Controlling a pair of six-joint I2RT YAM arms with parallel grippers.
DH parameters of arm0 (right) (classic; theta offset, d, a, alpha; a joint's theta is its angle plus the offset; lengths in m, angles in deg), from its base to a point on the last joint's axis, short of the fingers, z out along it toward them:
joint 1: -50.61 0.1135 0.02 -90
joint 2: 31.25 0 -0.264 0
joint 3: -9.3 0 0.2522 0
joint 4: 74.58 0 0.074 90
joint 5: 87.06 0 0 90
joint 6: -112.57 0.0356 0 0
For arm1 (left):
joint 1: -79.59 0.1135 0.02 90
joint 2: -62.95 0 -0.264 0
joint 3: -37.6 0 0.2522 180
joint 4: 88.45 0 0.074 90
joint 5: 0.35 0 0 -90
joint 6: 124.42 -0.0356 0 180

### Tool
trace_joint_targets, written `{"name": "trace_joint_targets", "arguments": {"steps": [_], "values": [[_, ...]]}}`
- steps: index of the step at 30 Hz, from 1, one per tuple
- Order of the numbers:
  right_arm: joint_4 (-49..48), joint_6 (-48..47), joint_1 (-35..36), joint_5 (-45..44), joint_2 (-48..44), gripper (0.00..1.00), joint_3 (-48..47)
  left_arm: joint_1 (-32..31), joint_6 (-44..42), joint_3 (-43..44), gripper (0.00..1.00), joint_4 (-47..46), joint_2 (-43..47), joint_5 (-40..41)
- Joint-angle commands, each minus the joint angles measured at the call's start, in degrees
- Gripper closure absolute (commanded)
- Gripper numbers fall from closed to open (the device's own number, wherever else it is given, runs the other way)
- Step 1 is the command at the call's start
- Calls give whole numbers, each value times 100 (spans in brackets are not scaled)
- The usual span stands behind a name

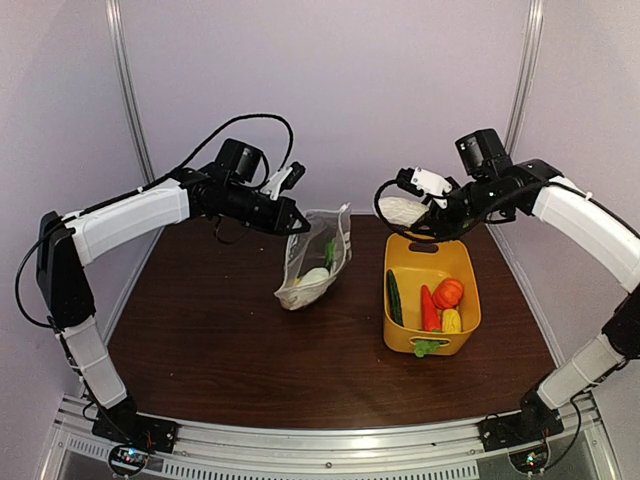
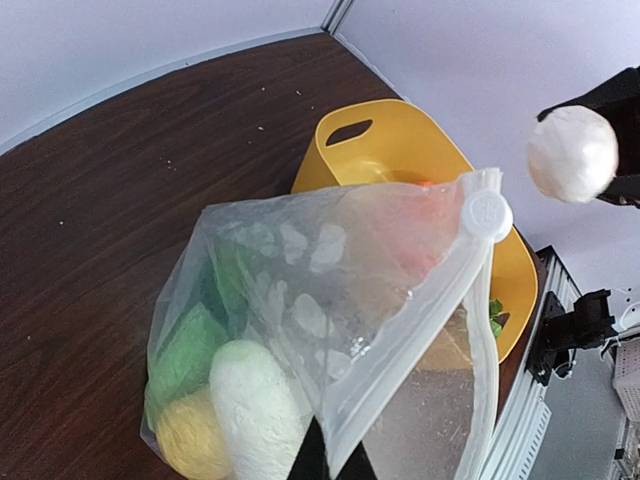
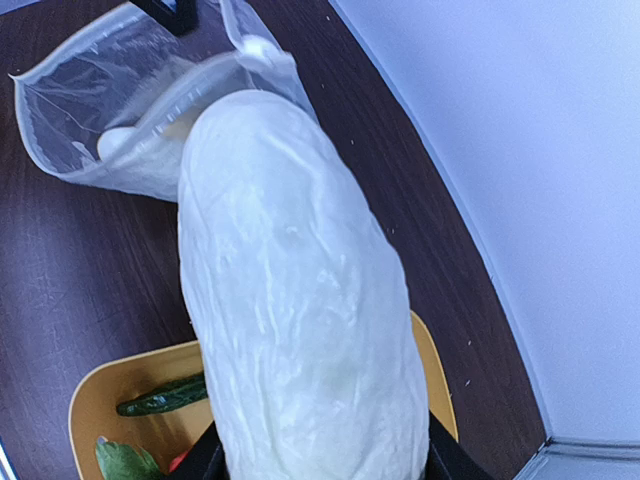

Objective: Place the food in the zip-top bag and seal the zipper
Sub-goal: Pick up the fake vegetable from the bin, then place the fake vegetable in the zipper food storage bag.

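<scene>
Right hand (image 1: 416, 200) holds white vegetable (image 1: 400, 211) | left hand (image 1: 298, 222) pinches zip-top bag (image 1: 315, 265) | you risk the floppy mouth deflecting it.

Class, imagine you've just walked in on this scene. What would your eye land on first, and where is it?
The fat white toy vegetable, gripped by the right pincer above the far end of the yellow basket, fills the right wrist view. Next, the clear zip-top bag hangs from the left pincer at mid-table, with green, white and yellow pieces inside.
</scene>
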Motion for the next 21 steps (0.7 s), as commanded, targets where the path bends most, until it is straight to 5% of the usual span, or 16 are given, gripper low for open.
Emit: {"name": "trace_joint_targets", "arguments": {"steps": [1, 11, 21], "values": [[152, -395, 853, -422, 106, 52, -628, 45, -79, -18, 100, -227, -55, -187], [235, -1580, 2385, -2297, 851, 51, -1682, 41, -111, -24, 100, -274, -29, -397], [451, -2735, 2834, -3112, 1425, 50, -2377, 41, -91, -47, 100, -288, -58, -318]]}}
